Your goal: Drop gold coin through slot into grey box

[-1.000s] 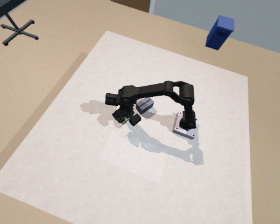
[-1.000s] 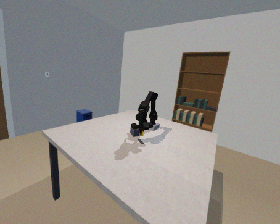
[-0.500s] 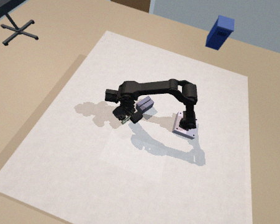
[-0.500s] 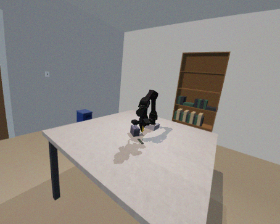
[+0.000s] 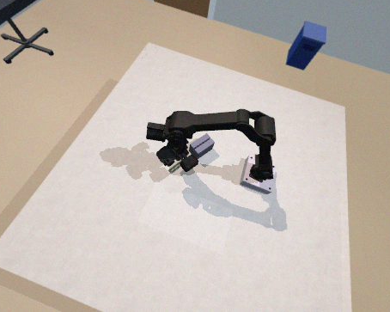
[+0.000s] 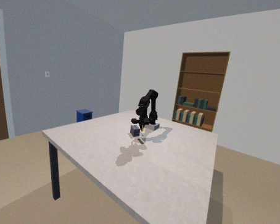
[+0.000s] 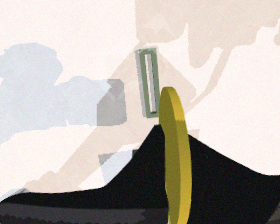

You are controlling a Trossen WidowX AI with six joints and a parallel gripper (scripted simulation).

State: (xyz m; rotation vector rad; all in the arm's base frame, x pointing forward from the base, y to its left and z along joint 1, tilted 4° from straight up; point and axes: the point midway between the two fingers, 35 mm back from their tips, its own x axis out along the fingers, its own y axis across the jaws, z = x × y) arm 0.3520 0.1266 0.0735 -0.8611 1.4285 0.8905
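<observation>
My gripper [image 5: 178, 161] [image 6: 142, 124] [image 7: 162, 131] is shut on the gold coin [image 6: 142, 128] [image 7: 178, 155]. The coin hangs upright, edge-on in the wrist view, above the table. The dark-green holder [image 5: 174, 168] [image 6: 140, 141] [image 7: 155, 75] lies on the table with its groove empty, beyond the coin's tip in the wrist view. The closed grey box [image 5: 202, 147] [image 6: 135, 131] stands close beside the gripper. A dark slot line runs along its lid in the top view. The box is not seen in the wrist view.
The arm's base plate [image 5: 246, 179] [image 6: 152, 127] sits on the table [image 5: 116, 236] [image 6: 176, 166], right of the grey box in the top view. The arm reaches over from there. A blue bin [image 5: 307, 45] [image 6: 84, 115] stands beyond the table.
</observation>
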